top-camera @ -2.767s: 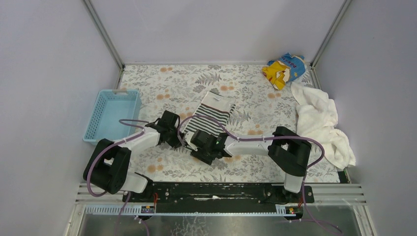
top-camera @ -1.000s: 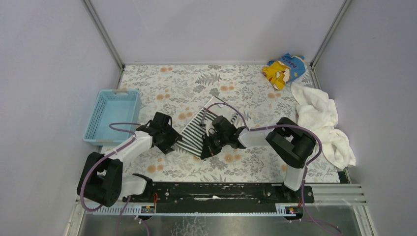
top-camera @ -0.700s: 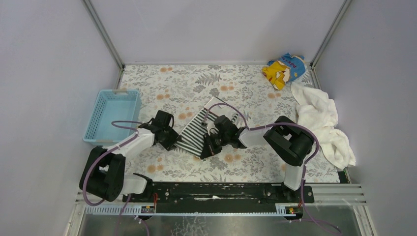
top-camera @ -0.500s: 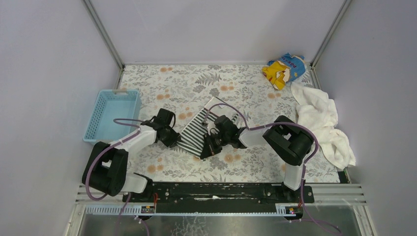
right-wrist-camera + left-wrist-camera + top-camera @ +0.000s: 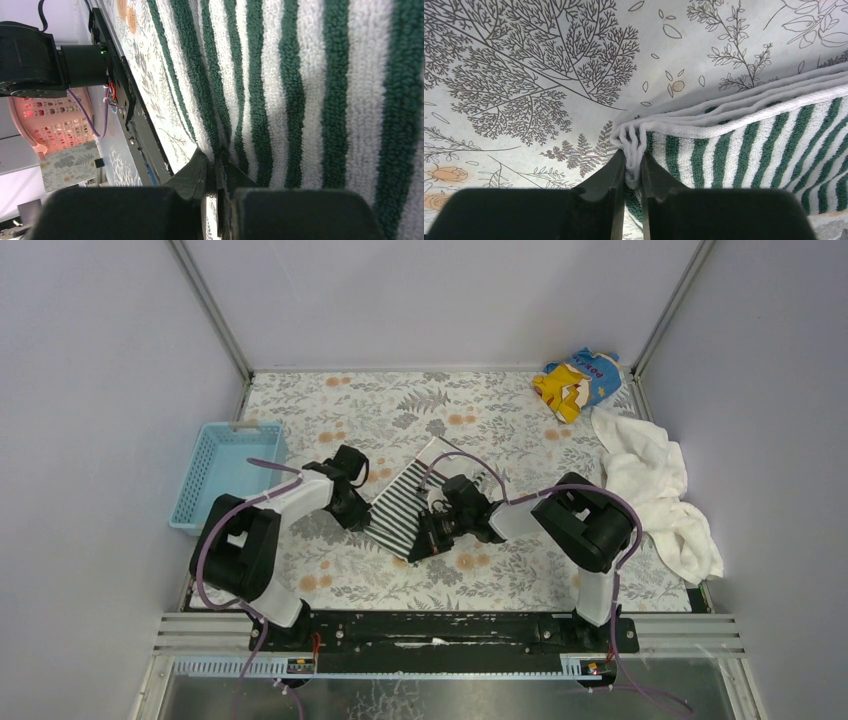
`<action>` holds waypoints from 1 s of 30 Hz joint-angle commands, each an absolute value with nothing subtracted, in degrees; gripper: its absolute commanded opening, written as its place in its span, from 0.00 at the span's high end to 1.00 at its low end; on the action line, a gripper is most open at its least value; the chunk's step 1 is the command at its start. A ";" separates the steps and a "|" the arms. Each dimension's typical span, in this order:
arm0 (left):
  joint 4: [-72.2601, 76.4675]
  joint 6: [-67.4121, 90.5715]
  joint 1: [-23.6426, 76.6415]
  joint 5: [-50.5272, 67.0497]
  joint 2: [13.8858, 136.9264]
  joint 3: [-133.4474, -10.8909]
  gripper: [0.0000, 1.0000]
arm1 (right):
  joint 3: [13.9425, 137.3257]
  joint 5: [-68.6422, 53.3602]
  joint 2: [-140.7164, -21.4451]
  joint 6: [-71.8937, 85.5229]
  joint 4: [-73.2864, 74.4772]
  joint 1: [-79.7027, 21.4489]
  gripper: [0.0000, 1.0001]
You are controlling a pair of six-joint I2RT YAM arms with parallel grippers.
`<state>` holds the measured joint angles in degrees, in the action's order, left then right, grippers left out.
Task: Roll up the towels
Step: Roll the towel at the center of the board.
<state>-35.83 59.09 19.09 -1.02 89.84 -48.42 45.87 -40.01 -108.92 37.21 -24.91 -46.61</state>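
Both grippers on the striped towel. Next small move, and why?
Probably lift both pinched edges slightly and turn them over to start the roll: the left gripper and right gripper are each shut on the striped towel, which is not yet rolled.

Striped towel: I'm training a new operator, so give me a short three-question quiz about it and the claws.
1. True or false: the left claw is shut on a corner of the striped towel.
2. Is the white towel rolled yet?
3. The right claw grips: A) white towel B) striped towel C) nothing.
Key: 1 true; 2 no, it lies crumpled; 3 B.
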 commanded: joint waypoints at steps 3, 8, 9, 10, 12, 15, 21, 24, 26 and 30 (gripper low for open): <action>-38.93 55.86 17.46 -9.71 94.31 -49.38 0.83 | 42.34 -39.36 -112.16 38.85 -18.17 -44.74 1.00; -39.81 55.11 17.21 -11.27 96.18 -51.32 0.78 | 42.82 -39.65 -114.17 41.10 -17.36 -44.35 1.00; -39.80 55.11 17.06 -11.39 96.31 -51.51 0.78 | 42.74 -39.90 -114.87 41.93 -17.75 -44.36 1.00; -39.81 55.16 17.06 -11.63 96.33 -51.77 0.77 | 42.60 -40.22 -115.30 42.63 -18.24 -44.32 1.00; -39.73 55.28 16.89 -11.69 96.20 -52.34 0.73 | 42.31 -40.39 -116.00 43.83 -19.25 -44.28 1.00; -39.20 55.29 15.96 -11.78 94.31 -52.53 0.68 | 42.11 -40.69 -116.70 45.36 -20.46 -44.11 1.00; -32.81 54.67 10.59 -3.89 82.62 -45.99 0.48 | 42.27 -42.00 -118.20 47.44 -22.14 -43.60 1.00; -31.46 54.69 9.48 -2.54 75.32 -41.66 0.33 | 42.19 -42.91 -118.78 48.49 -23.50 -43.32 1.00; -31.01 54.40 8.43 -1.03 71.84 -38.98 0.30 | 42.11 -43.44 -119.02 49.06 -24.42 -43.24 1.00; -30.56 53.90 7.82 3.20 67.60 -34.43 0.29 | 42.28 -43.62 -119.17 49.07 -24.21 -43.24 1.00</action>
